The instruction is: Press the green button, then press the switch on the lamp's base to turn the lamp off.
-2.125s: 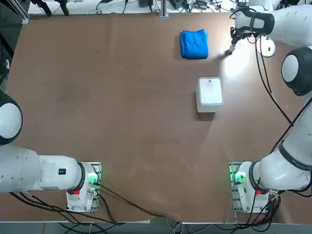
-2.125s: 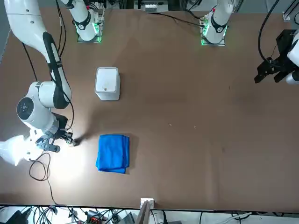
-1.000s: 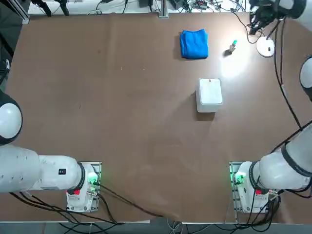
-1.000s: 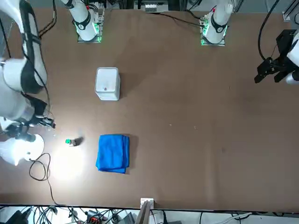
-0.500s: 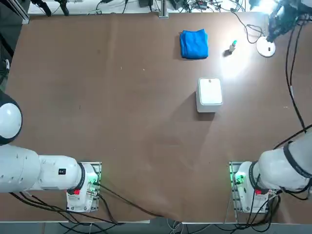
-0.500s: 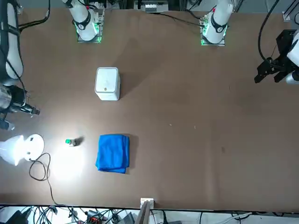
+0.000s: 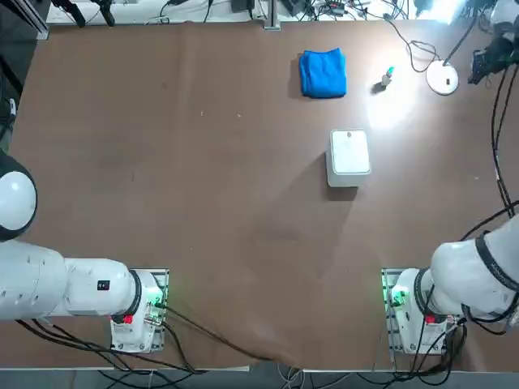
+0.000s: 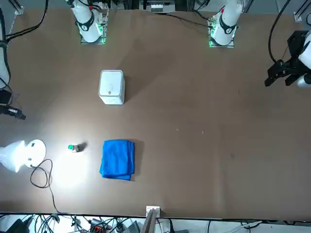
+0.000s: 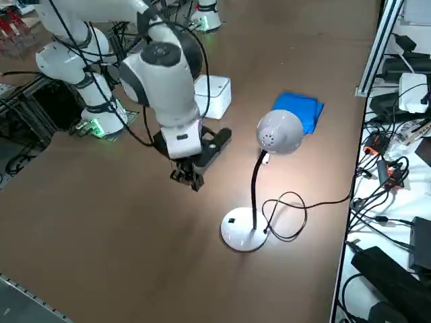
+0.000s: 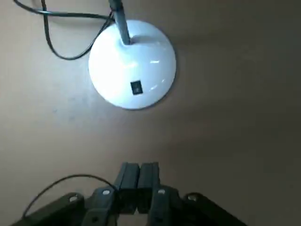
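Two fingers (image 10: 129, 176) of right hand (image 10: 138, 175) pressed together, empty, hovering above tabletop (image 10: 235, 94) near lamp's base (image 10: 132, 63); switch (image 10: 136, 87) untouched, lamp (image 9: 276, 134) lit.

Green button (image 7: 388, 74) stands upright near the table's far edge; the lit lamp (image 9: 277, 132) curves up from its white round base (image 9: 240, 233), dark switch (image 10: 136, 87) at centre

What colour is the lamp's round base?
White, clearest in the right wrist view: the lamp's base.
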Tool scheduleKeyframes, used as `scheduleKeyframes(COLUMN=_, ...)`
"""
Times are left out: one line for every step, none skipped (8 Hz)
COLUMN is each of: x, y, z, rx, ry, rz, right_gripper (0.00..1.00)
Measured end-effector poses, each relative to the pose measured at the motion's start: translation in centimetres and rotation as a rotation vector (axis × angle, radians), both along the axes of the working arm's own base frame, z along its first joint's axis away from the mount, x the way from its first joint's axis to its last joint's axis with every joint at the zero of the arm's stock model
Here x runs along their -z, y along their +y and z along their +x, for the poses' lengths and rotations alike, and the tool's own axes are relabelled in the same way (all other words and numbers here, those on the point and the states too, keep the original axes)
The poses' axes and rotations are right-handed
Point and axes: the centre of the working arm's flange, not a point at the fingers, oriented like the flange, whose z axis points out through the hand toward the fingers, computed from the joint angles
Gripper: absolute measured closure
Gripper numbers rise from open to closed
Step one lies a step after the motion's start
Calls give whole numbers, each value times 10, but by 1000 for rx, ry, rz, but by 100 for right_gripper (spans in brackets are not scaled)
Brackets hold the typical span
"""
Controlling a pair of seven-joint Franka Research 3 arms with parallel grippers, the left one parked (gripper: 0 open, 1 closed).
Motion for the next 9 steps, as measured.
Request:
scheduleKeyframes(x=23, y=-1, z=6, rx=3, ry=-31, rz=1, right_gripper=99)
scheduleKeyframes(x=39, y=-1, z=12, rx=13, ry=-64, rz=7, right_gripper=99)
scheduleKeyframes(x=51, y=-2, z=15, rx=22, ry=-91, rz=8, right_gripper=99)
scheduleKeyframes(x=59, y=-3, z=17, rx=26, ry=-107, rz=4, right_gripper=99)
scheduleKeyframes(x=67, y=-4, z=18, rx=27, ry=-124, rz=-5, right_gripper=99)
scheduleKeyframes(x=73, y=-3, z=21, rx=25, ry=-141, rz=-11, right_gripper=99)
scheduleKeyframes(x=76, y=4, z=25, rx=19, ry=-159, rz=-7, right_gripper=99)
scheduleKeyframes(x=75, y=11, z=29, rx=21, ry=-174, rz=7, right_gripper=99)
scheduleKeyframes(x=75, y=14, z=31, rx=27, ry=-180, rz=19, right_gripper=99)
